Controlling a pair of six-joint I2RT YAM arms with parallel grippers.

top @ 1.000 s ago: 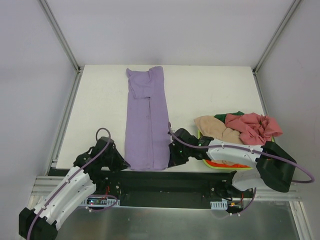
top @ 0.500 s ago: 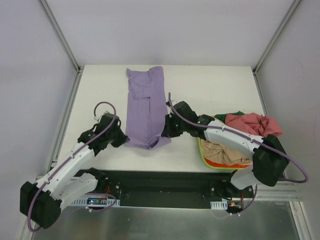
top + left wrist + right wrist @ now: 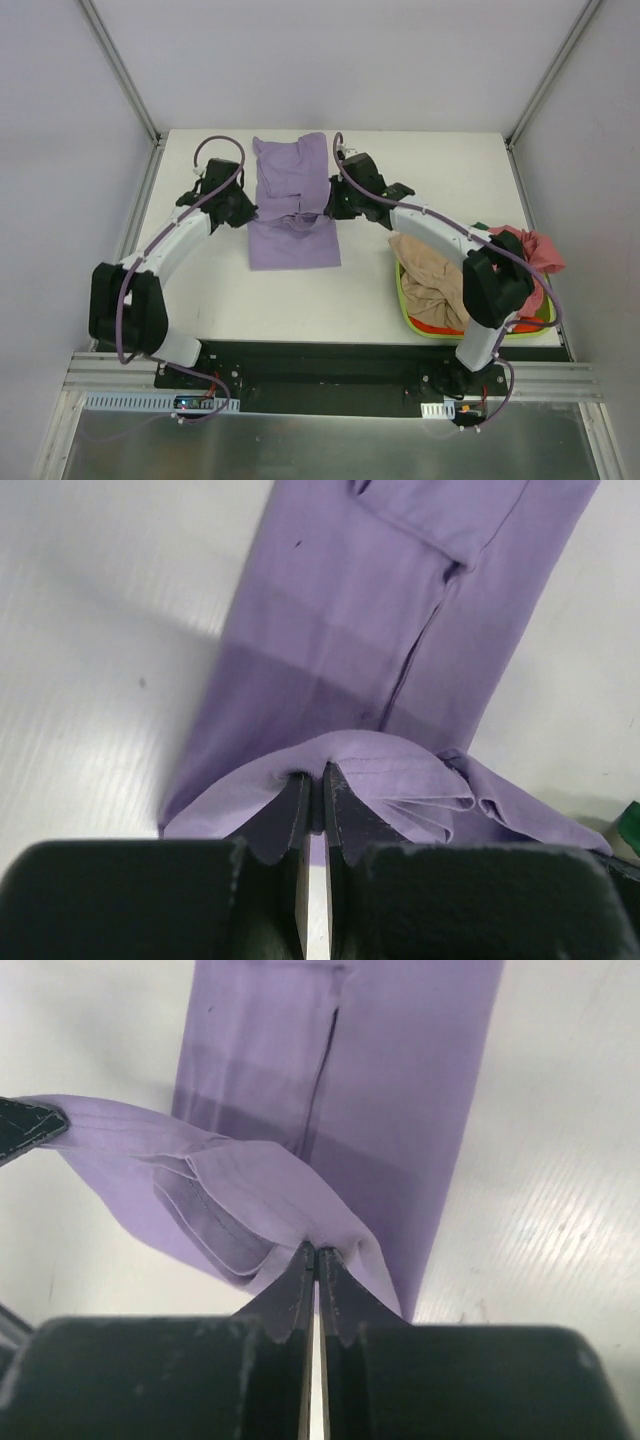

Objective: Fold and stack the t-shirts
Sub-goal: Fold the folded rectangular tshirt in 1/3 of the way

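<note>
Left gripper (image 3: 315, 780) pinched tight on purple shirt (image 3: 340, 640) hem. Right gripper (image 3: 316, 1255) likewise clamped on hem's other corner, cloth bunched at fingertips.
Near right of table (image 3: 200, 290): basket (image 3: 401, 298) holding tan shirt (image 3: 430, 270), red shirt (image 3: 535, 250) draped at its far side.
Mid-table: purple shirt's lifted hem doubled back over its own middle, strung between both grippers.
Farther: rest of purple shirt flat, reaching far edge.

A robot test lab: plain white walls (image 3: 330, 60), aluminium frame rails (image 3: 122, 78), white worktable (image 3: 430, 170).
</note>
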